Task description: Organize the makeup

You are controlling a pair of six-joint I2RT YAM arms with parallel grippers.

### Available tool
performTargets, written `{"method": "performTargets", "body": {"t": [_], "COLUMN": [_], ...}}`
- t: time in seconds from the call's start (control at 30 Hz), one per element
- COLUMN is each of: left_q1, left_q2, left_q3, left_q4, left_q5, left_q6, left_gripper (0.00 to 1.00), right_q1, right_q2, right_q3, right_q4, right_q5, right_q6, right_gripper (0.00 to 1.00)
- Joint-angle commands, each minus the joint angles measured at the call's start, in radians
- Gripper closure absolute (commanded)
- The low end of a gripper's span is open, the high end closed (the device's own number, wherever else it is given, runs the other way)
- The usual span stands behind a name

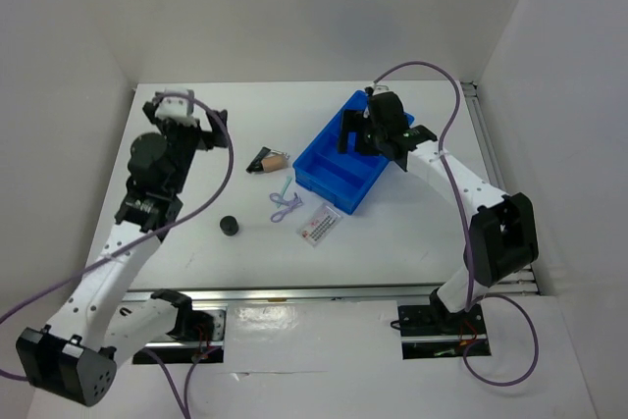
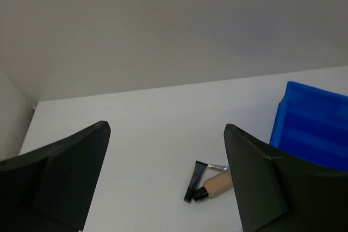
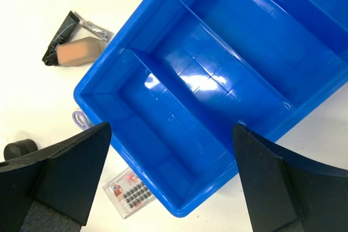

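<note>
On the white tabletop (image 1: pixel 412 252), the blue compartment tray (image 1: pixel 329 172) sat toward the right. The right pincer (image 3: pixel 169 129) hung above it with its jaws spread wide and holding nothing, while the left pincer (image 2: pixel 166 127), equally wide and unloaded, hovered over the far left part. Outside the tray, on its left, lay the flat white packet with red print (image 1: pixel 319 225) just beside its near corner, the stubby tan-and-black piece (image 1: pixel 267 161) farther back, the thin lilac looped tool (image 1: pixel 283 203) between those two, and the tiny dark piece (image 1: pixel 230 226) well apart to the left.
</note>
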Motion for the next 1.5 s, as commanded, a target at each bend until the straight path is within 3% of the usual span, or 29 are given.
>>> {"method": "performTargets", "body": {"t": [0.0, 0.07, 0.1, 0.17, 0.2, 0.27, 0.37, 0.5, 0.53, 0.73, 1.0, 1.17, 1.2, 1.23, 1.3, 1.47], "left_q1": [-0.009, 0.009, 0.029, 0.089, 0.089, 0.089, 0.089, 0.079, 0.069, 0.069, 0.011, -0.007, -0.007, -0.016, -0.016, -0.016], "left_q2": [0.134, 0.190, 0.233, 0.270, 0.290, 0.342, 0.410, 0.546, 0.559, 0.568, 0.496, 0.593, 0.593, 0.605, 0.617, 0.637], "left_q3": [0.248, 0.282, 0.321, 0.353, 0.353, 0.353, 0.365, 0.445, 0.419, 0.266, 0.120, 0.120, 0.120, 0.108, 0.108, 0.117], "left_q4": [-0.340, -0.361, -0.405, -0.499, -0.511, -0.545, -0.614, -0.879, -0.914, -0.906, -0.899, -0.922, -0.922, -0.909, -0.895, -0.882], "left_q5": [-0.116, -0.406, -0.514, -0.359, -0.185, -0.092, -0.065, -0.093, -0.041, 0.093, 0.032, -0.008, -0.008, -0.008, -0.019, -0.042], "left_q6": [0.065, -0.137, -0.306, -0.278, -0.205, -0.222, -0.346, -0.506, -0.538, -0.538, -0.624, -0.669, -0.669, -0.669, -0.690, -0.690], "left_gripper": [0.00, 0.00, 0.00, 0.00, 0.00, 0.01, 0.00, 0.00, 0.00, 0.00, 0.00, 0.01, 0.03, 0.17, 0.26, 0.32], "right_q1": [0.013, 0.013, 0.013, 0.013, 0.013, 0.013, 0.013, 0.013, 0.013, 0.013, 0.013, 0.013, 0.013, 0.013, 0.013, 0.013], "right_q2": [-0.050, -0.050, -0.050, -0.059, -0.059, -0.059, -0.059, -0.050, -0.050, -0.041, -0.041, -0.041, -0.041, -0.053, -0.062, -0.072], "right_q3": [0.007, 0.007, -0.002, -0.012, -0.012, -0.024, -0.024, -0.013, -0.013, -0.013, -0.023, -0.004, -0.004, -0.004, -0.015, -0.024], "right_q4": [0.047, 0.047, 0.047, 0.047, 0.047, 0.036, 0.015, 0.002, -0.007, -0.007, -0.007, -0.007, -0.016, -0.016, -0.016, -0.016], "right_q5": [-0.003, 0.008, 0.008, 0.008, 0.018, 0.038, 0.081, 0.104, 0.104, 0.113, 0.078, 0.078, 0.089, 0.089, 0.098, 0.098], "right_q6": [-0.003, -0.003, 0.006, 0.006, 0.006, 0.015, 0.040, 0.040, 0.031, 0.021, 0.021, 0.021, 0.021, 0.021, 0.021, 0.021], "right_gripper": [0.01, 0.01, 0.01, 0.01, 0.01, 0.01, 0.01, 0.01, 0.01, 0.01, 0.01, 0.01, 0.01, 0.01, 0.01, 0.01]}}
